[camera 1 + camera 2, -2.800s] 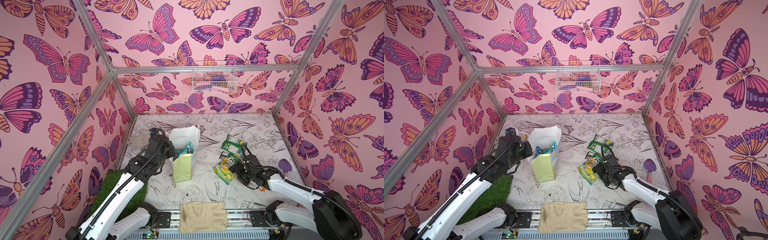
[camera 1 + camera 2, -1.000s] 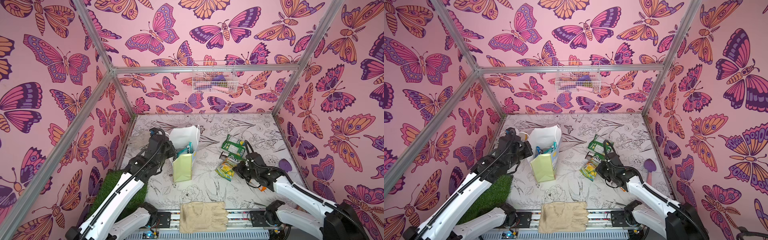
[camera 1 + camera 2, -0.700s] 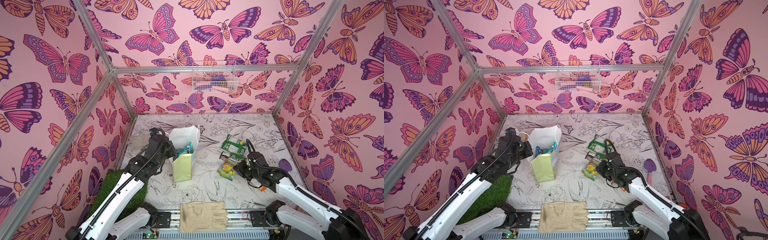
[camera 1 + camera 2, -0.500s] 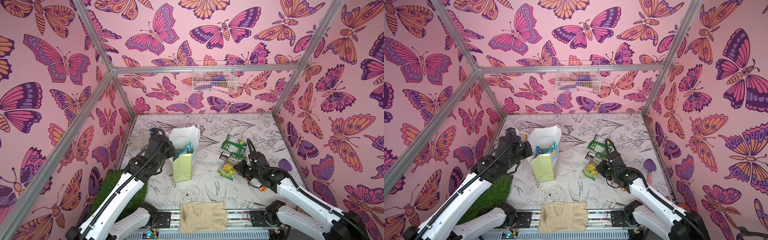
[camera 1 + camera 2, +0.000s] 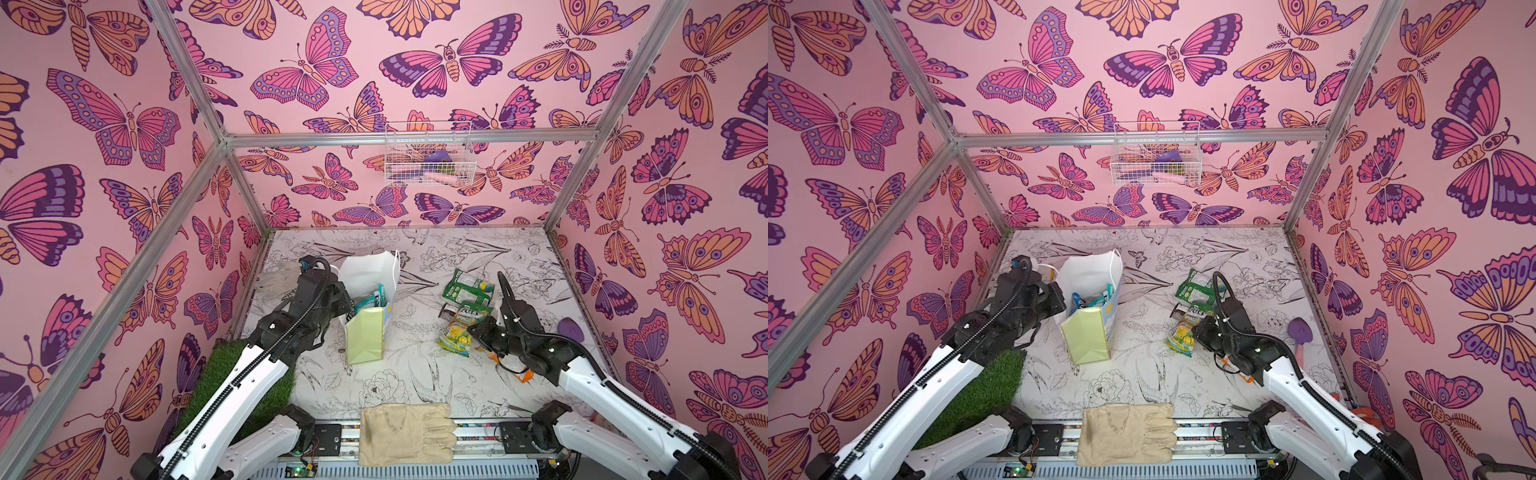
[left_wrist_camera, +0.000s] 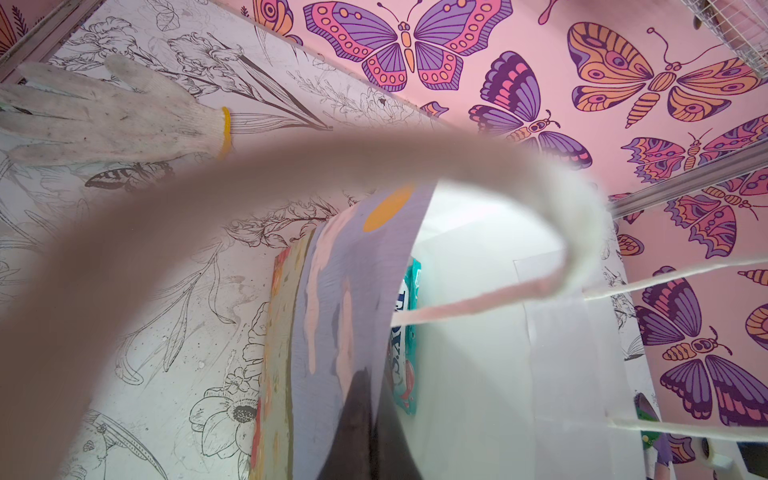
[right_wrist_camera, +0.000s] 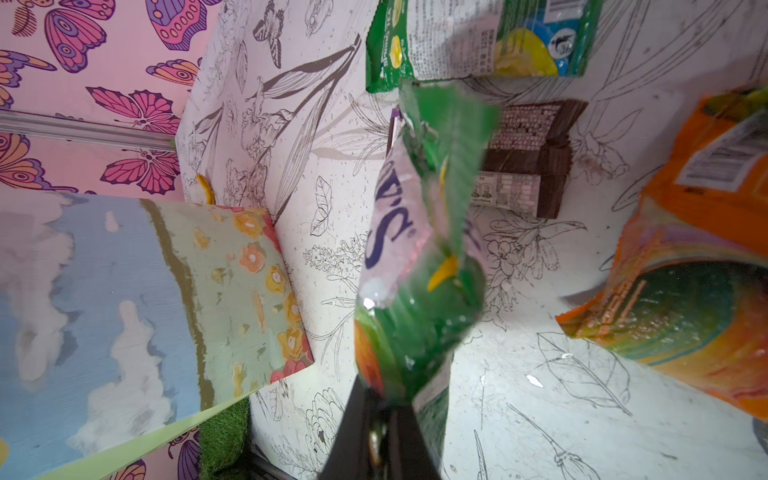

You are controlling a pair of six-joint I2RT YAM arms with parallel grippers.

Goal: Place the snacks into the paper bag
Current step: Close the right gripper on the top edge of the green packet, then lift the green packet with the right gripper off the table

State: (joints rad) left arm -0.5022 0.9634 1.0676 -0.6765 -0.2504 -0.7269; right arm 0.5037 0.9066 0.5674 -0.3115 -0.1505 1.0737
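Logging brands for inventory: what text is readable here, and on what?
"FOX'S", "SPRING": yellow-green packet in the jaws of the right gripper.
Partly hidden, apparently "FOX'S": teal packet in the paper bag.
Green packet, orange packet, brown bar: print too blurred to read.

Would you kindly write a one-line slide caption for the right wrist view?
Right tool pinching a yellow-green packet, paper bag nearby; green packet, brown bar and orange packet lie on the table.

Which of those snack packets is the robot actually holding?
The yellow-green lemon Fox's packet, pinched in the right gripper; the green packet, brown bar and orange packet lie loose.
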